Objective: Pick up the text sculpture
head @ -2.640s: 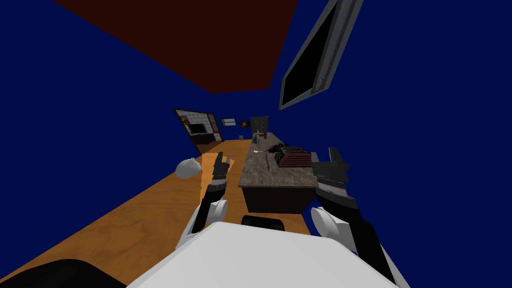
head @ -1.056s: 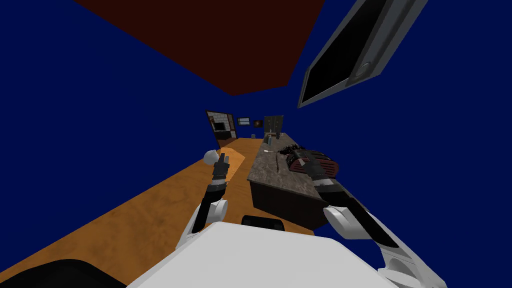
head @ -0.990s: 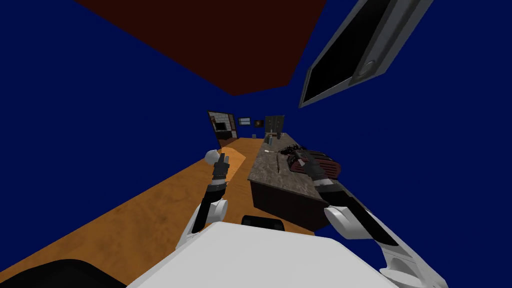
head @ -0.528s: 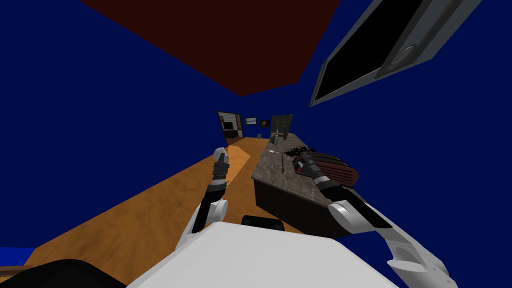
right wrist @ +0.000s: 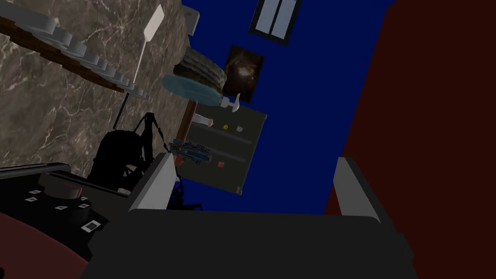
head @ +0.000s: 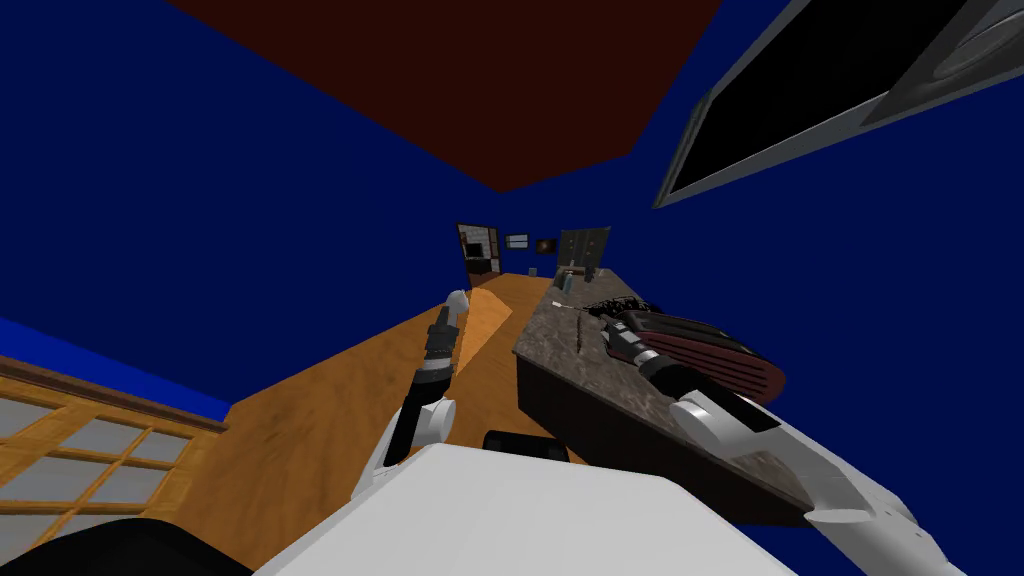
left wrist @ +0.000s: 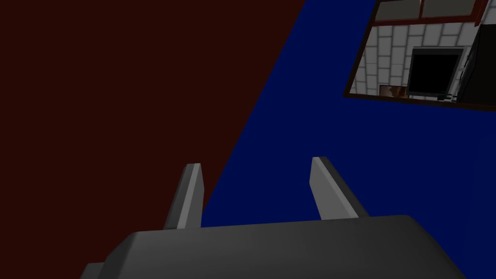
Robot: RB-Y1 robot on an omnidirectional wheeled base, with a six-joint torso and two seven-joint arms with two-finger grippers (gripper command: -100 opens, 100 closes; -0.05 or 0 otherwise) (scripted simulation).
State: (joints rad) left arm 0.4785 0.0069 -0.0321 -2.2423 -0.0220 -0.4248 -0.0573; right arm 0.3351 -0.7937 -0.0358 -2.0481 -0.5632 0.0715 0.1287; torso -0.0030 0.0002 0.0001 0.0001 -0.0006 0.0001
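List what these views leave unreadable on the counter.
Text sculpture: right wrist view, letters edge-on, one end cut off by the picture's edge.
Dark red appliance: head view, partly behind my right arm.
Items at the counter's far end: head view, too small to name.

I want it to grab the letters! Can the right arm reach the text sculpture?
Probably yes: the right gripper hangs open over the counter, and the text sculpture lies close ahead, off to one side, nothing covering it.

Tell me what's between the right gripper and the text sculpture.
In the right wrist view, a black tangled object and a strip of marble counter lie between right gripper and text sculpture.
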